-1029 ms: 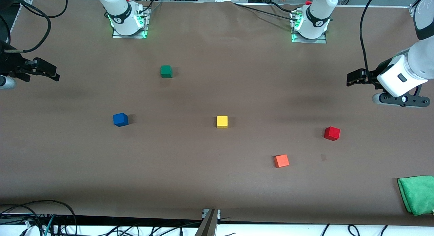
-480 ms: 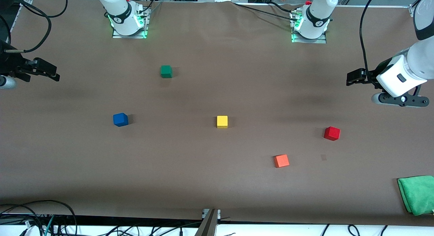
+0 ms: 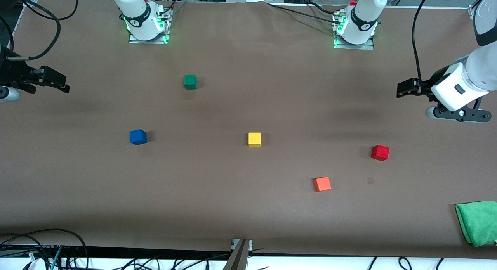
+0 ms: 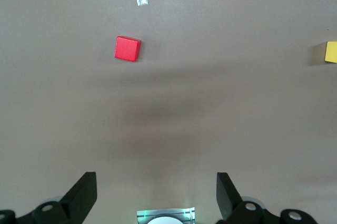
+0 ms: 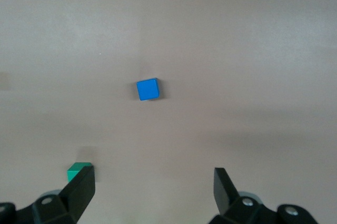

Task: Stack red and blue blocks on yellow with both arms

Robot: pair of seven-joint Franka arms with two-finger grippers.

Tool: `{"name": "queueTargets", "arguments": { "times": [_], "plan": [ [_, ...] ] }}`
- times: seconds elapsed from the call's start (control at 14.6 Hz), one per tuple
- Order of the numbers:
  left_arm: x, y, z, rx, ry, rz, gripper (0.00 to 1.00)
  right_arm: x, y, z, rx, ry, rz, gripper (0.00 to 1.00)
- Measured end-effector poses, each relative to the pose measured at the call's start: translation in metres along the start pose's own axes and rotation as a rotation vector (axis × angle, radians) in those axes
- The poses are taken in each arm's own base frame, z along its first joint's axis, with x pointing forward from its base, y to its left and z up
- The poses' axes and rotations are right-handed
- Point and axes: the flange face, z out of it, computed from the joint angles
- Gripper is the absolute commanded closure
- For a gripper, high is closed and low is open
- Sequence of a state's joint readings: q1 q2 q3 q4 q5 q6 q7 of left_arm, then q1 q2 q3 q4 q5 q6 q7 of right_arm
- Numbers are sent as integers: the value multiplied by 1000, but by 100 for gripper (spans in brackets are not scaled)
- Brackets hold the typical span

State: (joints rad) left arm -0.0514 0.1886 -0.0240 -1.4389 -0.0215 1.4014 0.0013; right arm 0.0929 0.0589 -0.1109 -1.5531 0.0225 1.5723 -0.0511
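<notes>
my left pincer (image 3: 404,89) hangs spread and empty over the tabletop (image 3: 248,208) at the left arm's end; my right pincer (image 3: 58,83) hangs spread and empty at the right arm's end. nothing is stacked yet. the yellow cube (image 3: 254,139) sits mid-table, the red block (image 3: 380,152) toward the left arm's end, the blue block (image 3: 138,137) toward the right's. i'd drop squarely over each, fingers straddling flat faces. the orange cube (image 3: 322,184) and green cube (image 3: 190,81) lie clear of both paths; a green cloth (image 3: 477,221) sits at the edge.
</notes>
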Motion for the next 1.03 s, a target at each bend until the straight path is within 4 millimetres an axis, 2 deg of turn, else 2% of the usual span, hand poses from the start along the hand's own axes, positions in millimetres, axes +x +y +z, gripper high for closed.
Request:
{"name": "queueTargets", "arguments": {
  "times": [0.69,1.03],
  "plan": [
    [-1,-7,1,-1,-8,-13,0,11,0,13,-3,6,1,0],
    [-3,-7,2,-2,-25,-12,0,23,-2,27,-6,5,-2,0]
  ]
}}
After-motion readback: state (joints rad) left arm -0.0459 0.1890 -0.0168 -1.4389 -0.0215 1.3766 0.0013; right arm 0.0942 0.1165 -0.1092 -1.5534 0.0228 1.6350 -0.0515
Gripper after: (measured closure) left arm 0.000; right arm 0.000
